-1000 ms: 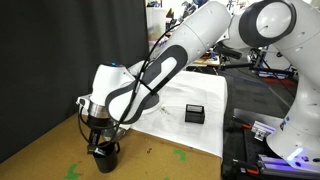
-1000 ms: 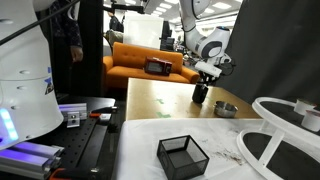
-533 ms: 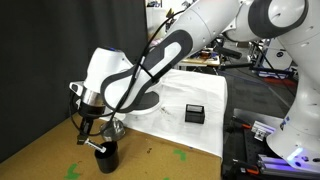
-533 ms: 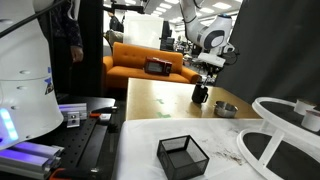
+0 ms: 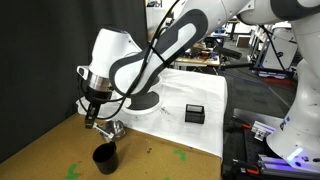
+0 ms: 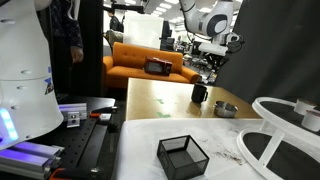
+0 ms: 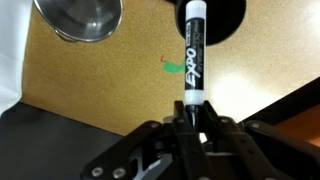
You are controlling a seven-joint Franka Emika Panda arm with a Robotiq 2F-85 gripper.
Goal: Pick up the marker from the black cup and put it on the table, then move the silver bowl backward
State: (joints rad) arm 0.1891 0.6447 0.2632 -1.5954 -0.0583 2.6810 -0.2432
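Our gripper (image 7: pixel 190 122) clamps the marker (image 7: pixel 193 60) by its end; we judge it light, stiff and slick, so grip firmly. In the wrist view, cup (image 7: pixel 228 15) at twelve o'clock, bowl (image 7: pixel 80 18) at eleven.

- The gripper (image 7: pixel 190 122) pinches 1 end of the marker (image 7: pixel 192 55).
- The marker's far end shows over the black cup (image 7: pixel 228 18).
- The silver bowl (image 7: pixel 78 18) sits on the table (image 7: pixel 110 85).

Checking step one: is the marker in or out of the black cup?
Out: the gripper holds the marker above the black cup.
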